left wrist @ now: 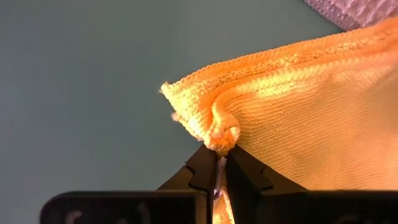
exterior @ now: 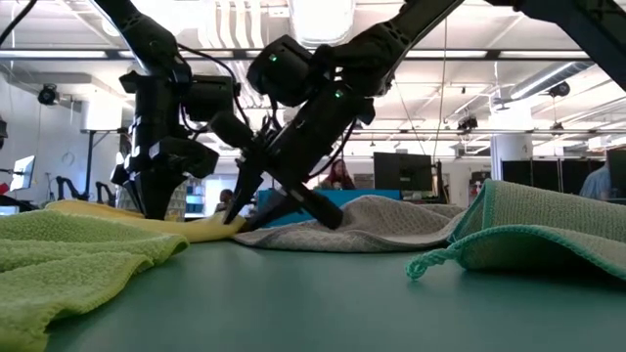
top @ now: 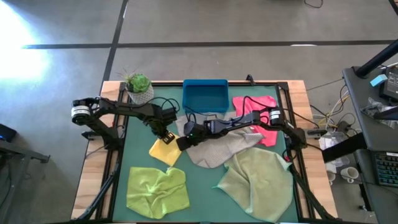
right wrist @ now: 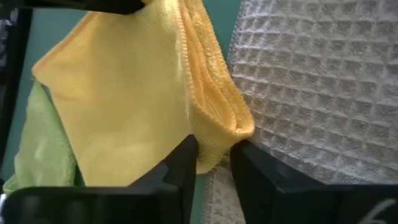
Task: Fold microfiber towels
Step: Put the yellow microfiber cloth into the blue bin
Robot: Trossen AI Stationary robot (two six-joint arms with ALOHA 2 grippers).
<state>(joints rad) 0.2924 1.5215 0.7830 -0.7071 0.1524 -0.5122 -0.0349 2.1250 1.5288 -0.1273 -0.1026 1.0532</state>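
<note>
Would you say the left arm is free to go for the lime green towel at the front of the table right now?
Probably not yet. The left gripper is shut on a corner of the yellow towel, which it would have to release first. Otherwise the lime green towel lies uncovered on its side, with nothing on top.

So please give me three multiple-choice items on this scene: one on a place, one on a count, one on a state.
1. The blue tray sits:
A. at the table's far edge, beside the potted plant
B. on the lime green towel
C. off the table

2. Towels in the high view:
A. three
B. five
C. seven

3. The left tool is:
A. wide open
B. out of view
C. shut on the yellow towel

Key: 1 A, the tray lies next to the plant; 2 B, five colours lie there; 3 C, the fingers pinch its corner.
</note>
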